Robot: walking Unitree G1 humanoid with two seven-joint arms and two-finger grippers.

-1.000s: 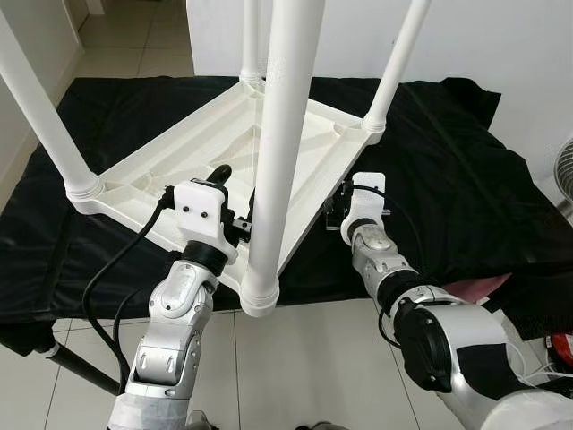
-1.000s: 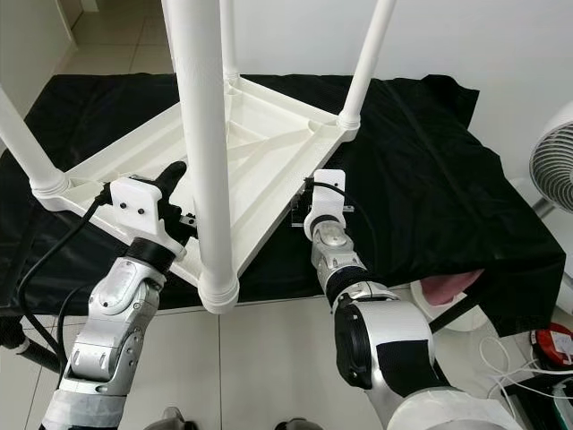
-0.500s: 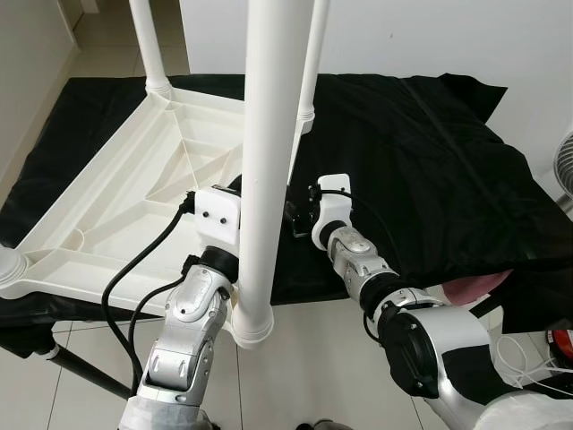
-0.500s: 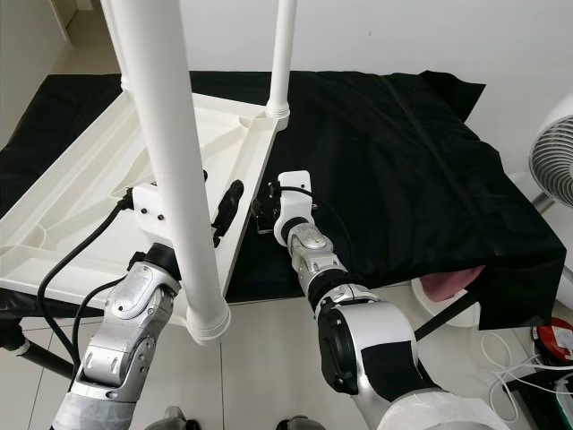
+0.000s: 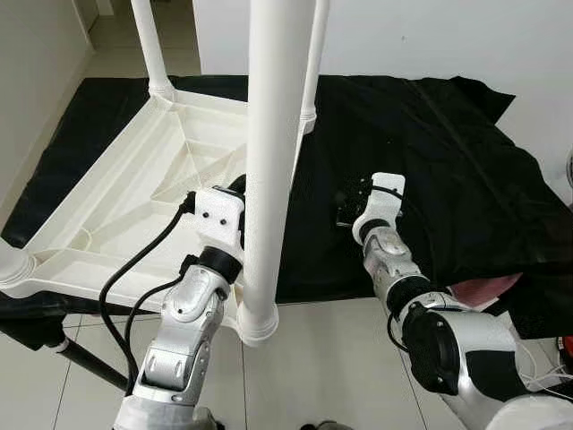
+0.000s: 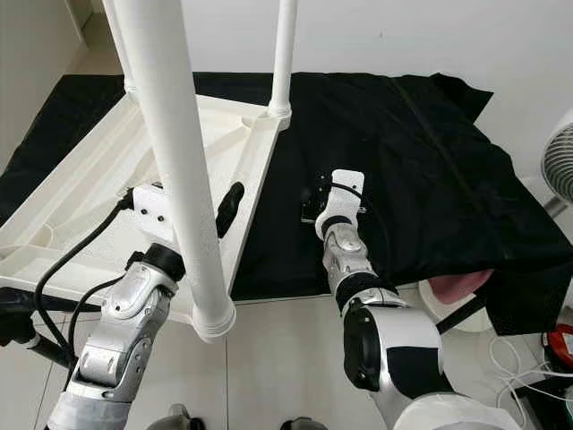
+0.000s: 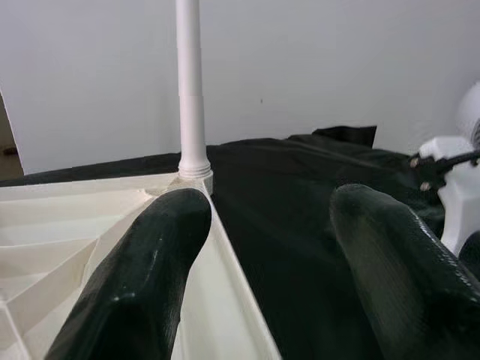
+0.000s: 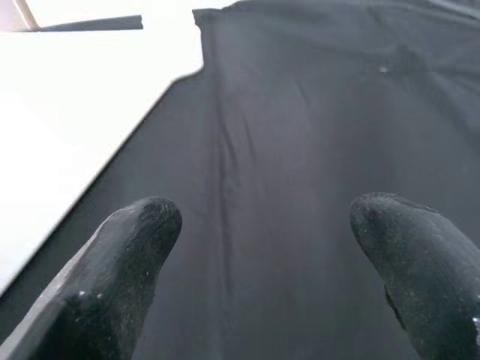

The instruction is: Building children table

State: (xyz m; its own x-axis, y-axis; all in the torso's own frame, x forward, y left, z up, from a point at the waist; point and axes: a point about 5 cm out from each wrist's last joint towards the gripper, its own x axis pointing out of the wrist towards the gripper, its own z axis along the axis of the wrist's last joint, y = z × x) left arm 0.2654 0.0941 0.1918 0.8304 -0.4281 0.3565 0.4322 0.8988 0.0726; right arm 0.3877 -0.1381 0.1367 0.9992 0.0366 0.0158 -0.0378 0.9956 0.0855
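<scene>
The upturned children's table (image 5: 134, 206) lies legs-up on the black-draped counter (image 5: 466, 179); left gripper (image 7: 262, 247) hovers beside a near leg, apparently unclamped, fingers apart; right gripper (image 8: 255, 277) hovers wide open, empty; next, probably a regrip to turn it.

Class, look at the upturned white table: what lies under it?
The white table rests legs-up on a black cloth that spreads out beyond it. What the cloth itself covers cannot be seen; only tiled floor shows below its near edge.

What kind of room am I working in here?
Probably a room in a home: pale tiled floor, plain white wall, and a fan at the right. The upturned white table lies on a black cloth over a work surface.
</scene>
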